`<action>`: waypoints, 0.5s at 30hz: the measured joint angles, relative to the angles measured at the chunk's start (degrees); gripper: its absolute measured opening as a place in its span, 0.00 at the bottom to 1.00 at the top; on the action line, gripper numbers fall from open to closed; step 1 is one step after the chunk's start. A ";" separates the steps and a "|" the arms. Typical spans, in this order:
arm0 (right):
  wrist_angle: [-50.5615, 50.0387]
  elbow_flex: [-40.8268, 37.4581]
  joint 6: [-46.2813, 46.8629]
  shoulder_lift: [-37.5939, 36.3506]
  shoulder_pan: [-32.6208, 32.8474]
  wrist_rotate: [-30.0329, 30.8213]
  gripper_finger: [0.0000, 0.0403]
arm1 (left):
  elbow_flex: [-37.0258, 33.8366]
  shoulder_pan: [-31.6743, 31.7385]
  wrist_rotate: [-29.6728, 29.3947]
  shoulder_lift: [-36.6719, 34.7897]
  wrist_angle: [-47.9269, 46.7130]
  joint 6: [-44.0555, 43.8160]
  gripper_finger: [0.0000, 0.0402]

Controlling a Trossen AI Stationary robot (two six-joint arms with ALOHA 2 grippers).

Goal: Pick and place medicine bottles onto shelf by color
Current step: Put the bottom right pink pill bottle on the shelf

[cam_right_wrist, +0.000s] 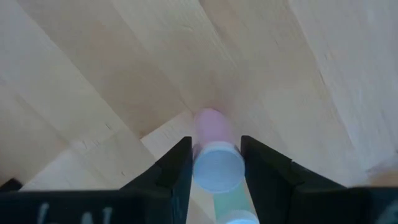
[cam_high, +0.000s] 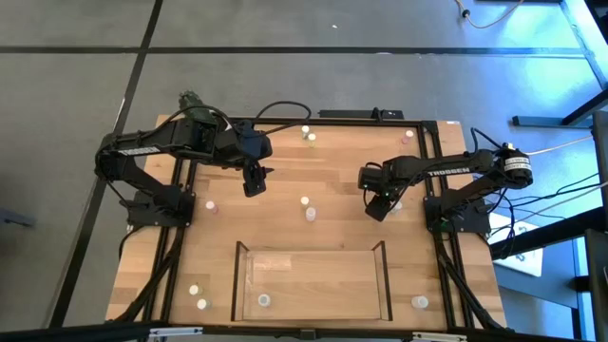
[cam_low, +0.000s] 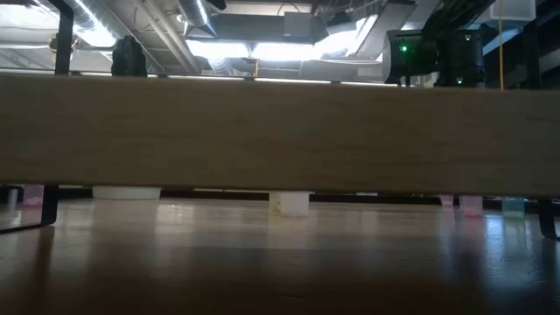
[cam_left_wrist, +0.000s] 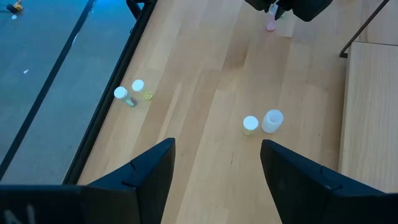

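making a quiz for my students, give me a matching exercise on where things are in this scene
Things:
1. left pincer
2. right pincer
3. shelf
4. pair of bottles

Places or states:
A. closed around a pink bottle
B. near edge of the table, one bottle inside
C. open above bare wood
D. standing mid-table between the arms

Pairs: 1-C, 2-A, 3-B, 4-D

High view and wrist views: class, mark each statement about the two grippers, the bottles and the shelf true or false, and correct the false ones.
1. The right gripper has a pink bottle between its fingers. True.
2. The left gripper holds a bottle. False: it is open, with nothing between its fingers.
3. The shelf holds one bottle. True.
4. Both arms reach over the shelf. False: both are over the bare table beyond it.
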 joint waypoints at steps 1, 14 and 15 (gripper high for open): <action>-0.01 0.00 0.00 -0.01 0.00 -0.51 0.33 | 0.00 0.00 0.00 0.00 -0.02 0.00 0.57; -1.16 0.83 -0.02 -0.01 -1.44 -6.45 0.33 | 0.02 0.00 0.00 0.00 -0.02 0.00 0.57; -1.65 1.34 -0.16 -0.01 -1.64 -6.41 0.33 | 0.00 0.01 0.01 0.00 0.00 0.00 0.57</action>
